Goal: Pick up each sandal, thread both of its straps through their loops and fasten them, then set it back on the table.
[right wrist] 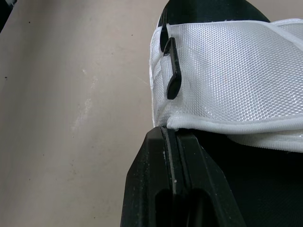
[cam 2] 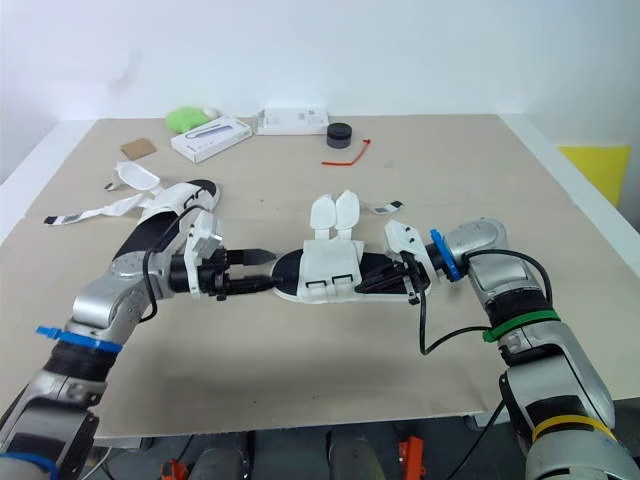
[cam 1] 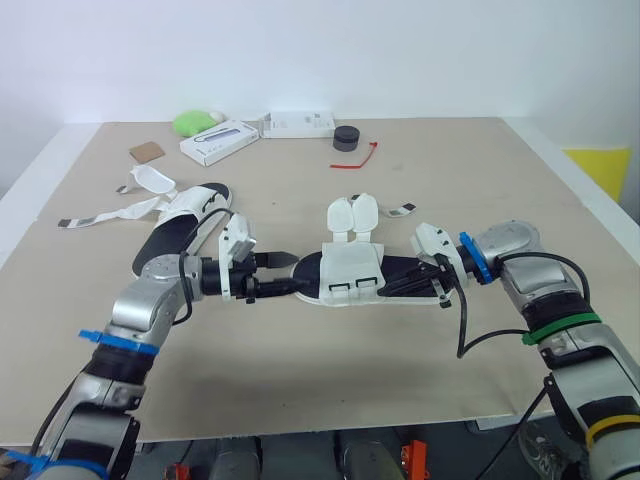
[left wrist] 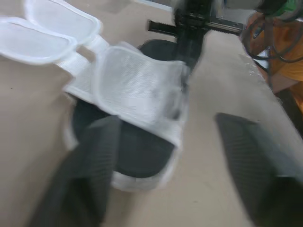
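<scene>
While both tools sit at the ends of one sandal (cam 1: 350, 270), mid-desk, nothing is lifted yet; its sole lies flat on the desk (cam 1: 300, 380).

Left tool (cam 1: 285, 273): wide open, holding nothing, fingers either side of the sandal's near end.

Right tool (right wrist: 170, 142): fingers pressed together, tips against the white mesh band, over the black footbed. Cannot tell if the band's hem is pinched between them.

Both strap tabs (cam 1: 352, 215) are folded open to the far side, unthreaded. A black loop (right wrist: 171, 75) stands at the band's edge.

Risks, as I judge them:
- If the left tool closes on the sole's rounded end alone, the sandal may pivot or squirt out.
- If the right tool pushes while shut, the sandal slides toward the left tool rather than lifting.
- The mesh is soft; a grip on it alone would let the sole droop.

Room: bare desk toward the near edge and to my right. Second sandal (cam 1: 190, 225), its loose straps (cam 1: 100, 215) trailing, lies near my left forearm; a careless elbow could drag them. White box (cam 1: 218, 140), black puck (cam 1: 346, 138) and red tie (cam 1: 358, 158) are well apart at the far side.
</scene>
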`<control>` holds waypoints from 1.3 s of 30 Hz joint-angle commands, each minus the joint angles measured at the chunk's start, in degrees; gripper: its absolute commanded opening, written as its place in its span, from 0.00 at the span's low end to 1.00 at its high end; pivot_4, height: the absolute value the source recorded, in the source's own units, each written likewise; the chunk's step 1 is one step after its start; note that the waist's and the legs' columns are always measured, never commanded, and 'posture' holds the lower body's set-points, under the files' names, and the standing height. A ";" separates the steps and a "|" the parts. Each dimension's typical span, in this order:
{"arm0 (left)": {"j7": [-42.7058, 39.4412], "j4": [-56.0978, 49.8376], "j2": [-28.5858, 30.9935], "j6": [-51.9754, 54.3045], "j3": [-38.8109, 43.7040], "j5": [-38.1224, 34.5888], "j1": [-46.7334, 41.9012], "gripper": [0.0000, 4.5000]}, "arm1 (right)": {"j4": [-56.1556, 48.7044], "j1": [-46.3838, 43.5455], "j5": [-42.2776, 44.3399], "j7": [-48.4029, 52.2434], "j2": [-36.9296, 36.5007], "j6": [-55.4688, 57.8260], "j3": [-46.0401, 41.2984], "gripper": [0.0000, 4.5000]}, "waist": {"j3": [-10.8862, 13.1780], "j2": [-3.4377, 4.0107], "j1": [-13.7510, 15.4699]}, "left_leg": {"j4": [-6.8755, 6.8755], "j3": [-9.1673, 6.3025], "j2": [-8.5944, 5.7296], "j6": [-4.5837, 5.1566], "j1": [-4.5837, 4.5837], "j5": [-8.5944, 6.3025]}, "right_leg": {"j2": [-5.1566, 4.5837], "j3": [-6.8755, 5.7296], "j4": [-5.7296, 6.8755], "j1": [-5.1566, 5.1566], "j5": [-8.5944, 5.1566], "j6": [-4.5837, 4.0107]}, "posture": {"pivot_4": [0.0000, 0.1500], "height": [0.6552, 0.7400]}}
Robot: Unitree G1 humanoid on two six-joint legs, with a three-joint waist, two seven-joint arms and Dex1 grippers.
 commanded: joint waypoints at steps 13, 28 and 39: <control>-7.91 23.15 -5.35 -15.99 -4.96 12.69 -12.05 0.01 | -3.04 3.10 -2.24 2.17 -0.70 2.93 -2.13 0.00 | 0.00 0.01 0.04 | -0.06 -0.02 -0.02 0.00 -0.07 0.00 | 0.01 0.00 0.00 -0.04 -0.06 0.07 | 1.00 1.00; -6.95 27.04 -8.70 -25.38 -8.08 20.75 -8.62 0.01 | -4.46 3.85 -2.61 1.31 0.04 4.05 -3.36 0.00 | -0.05 0.02 0.05 | -0.06 -0.04 -0.03 0.00 -0.05 0.00 | 0.00 0.01 0.00 0.00 -0.08 0.10 | 1.00 1.00; 1.39 26.20 -8.62 -28.76 -8.89 25.84 -4.86 0.00 | -7.97 4.78 -0.61 2.14 -2.33 10.05 -3.32 0.15 | -0.24 0.09 0.12 | 0.01 -0.04 -0.05 0.01 0.29 0.01 | -0.02 0.02 0.01 0.39 -0.07 0.10 | 1.00 1.00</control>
